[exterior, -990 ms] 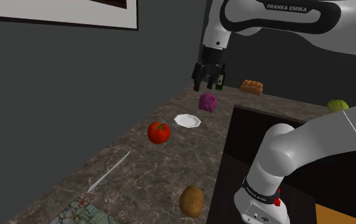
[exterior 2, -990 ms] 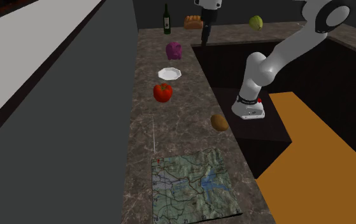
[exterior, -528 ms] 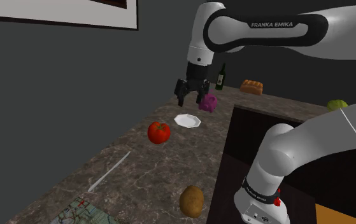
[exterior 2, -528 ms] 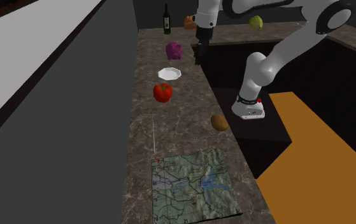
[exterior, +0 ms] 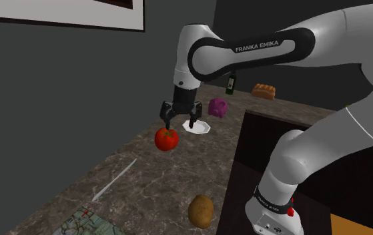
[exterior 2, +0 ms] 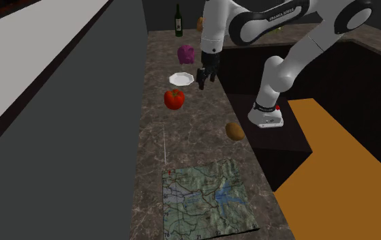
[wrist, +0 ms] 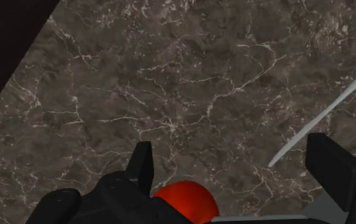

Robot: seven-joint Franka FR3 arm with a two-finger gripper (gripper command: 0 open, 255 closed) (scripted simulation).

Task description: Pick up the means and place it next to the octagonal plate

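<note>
The wide-open end effector (exterior: 179,124), over the tomato (exterior: 167,139), should next straddle the thin white rod (exterior: 115,180) by the tabletop's (exterior: 178,170) wall edge.

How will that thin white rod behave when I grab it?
The thin white rod lies flat on the veined counter, so pinching it is probably awkward. It looks slender, so likely light and apt to skid or pivot when nudged.
</note>
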